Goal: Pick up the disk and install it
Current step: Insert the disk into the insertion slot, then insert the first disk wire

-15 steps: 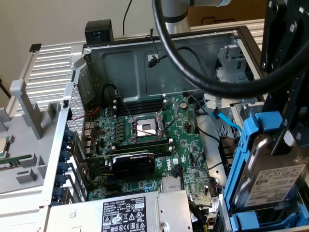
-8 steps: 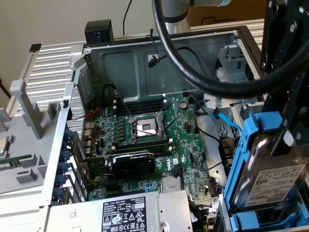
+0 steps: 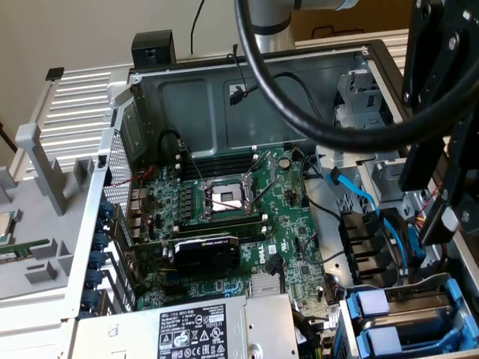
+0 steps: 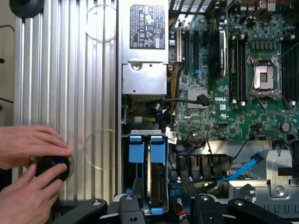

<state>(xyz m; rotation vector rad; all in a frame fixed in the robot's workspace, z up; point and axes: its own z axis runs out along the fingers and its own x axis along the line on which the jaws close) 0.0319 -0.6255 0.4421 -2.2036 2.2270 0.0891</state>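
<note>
Lighting even and moderate, no hard shadows.
The ribbed metal panel [image 4: 70, 93] carries a pale sheen along its ridges; the inside wall of the computer case [image 3: 194, 105] lies in shade; the thick black cable [image 3: 359, 138] nearest the camera is out of focus.

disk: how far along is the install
Looks done: the disk, blue rails either side, stands on edge down in the drive bay. In hand: the hand hovers right over it. Left: whether it is fully seated cannot be told.
</note>
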